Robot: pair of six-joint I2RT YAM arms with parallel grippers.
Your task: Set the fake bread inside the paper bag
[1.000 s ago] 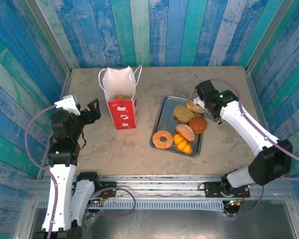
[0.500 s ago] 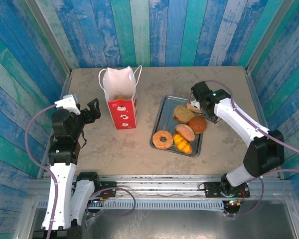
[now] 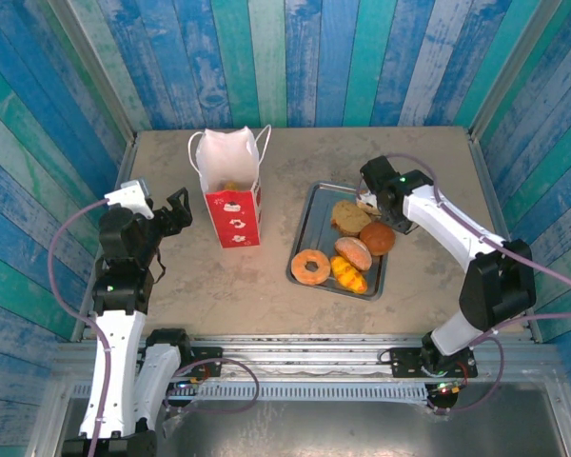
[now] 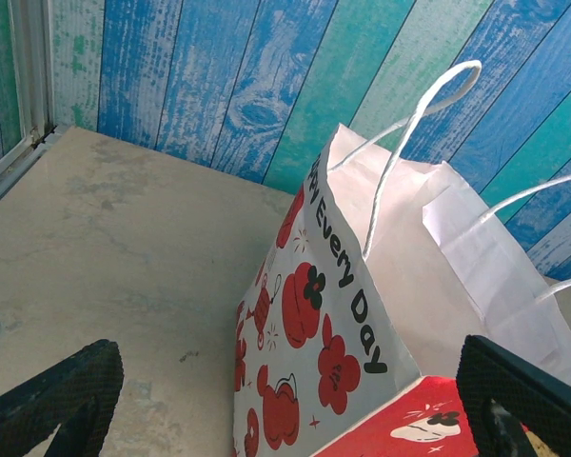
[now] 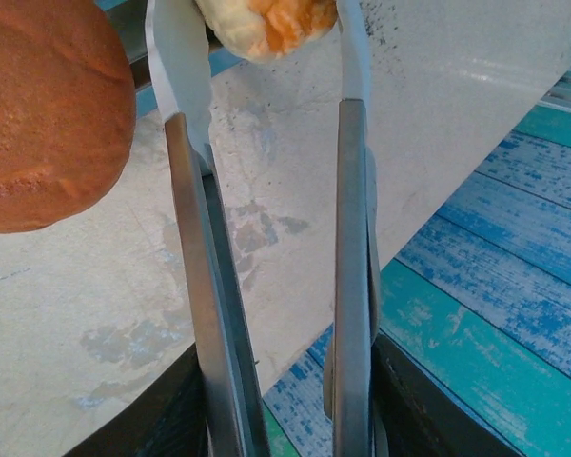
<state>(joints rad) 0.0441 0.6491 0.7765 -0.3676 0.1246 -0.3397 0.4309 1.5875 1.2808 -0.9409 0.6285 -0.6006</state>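
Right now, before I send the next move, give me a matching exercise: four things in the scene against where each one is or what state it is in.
Things:
1. paper bag
2. ring donut
3. left gripper
4. metal tongs

Places or states:
A. open, holding nothing
B. at the near-left corner of the grey tray
C. pinching a bread piece
D. standing upright, left of the tray

Pairs: 1-D, 2-B, 3-A, 4-C

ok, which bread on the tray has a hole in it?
The ring donut, at the near-left corner of the metal tray. It alone has a hole through its middle; the others are solid.
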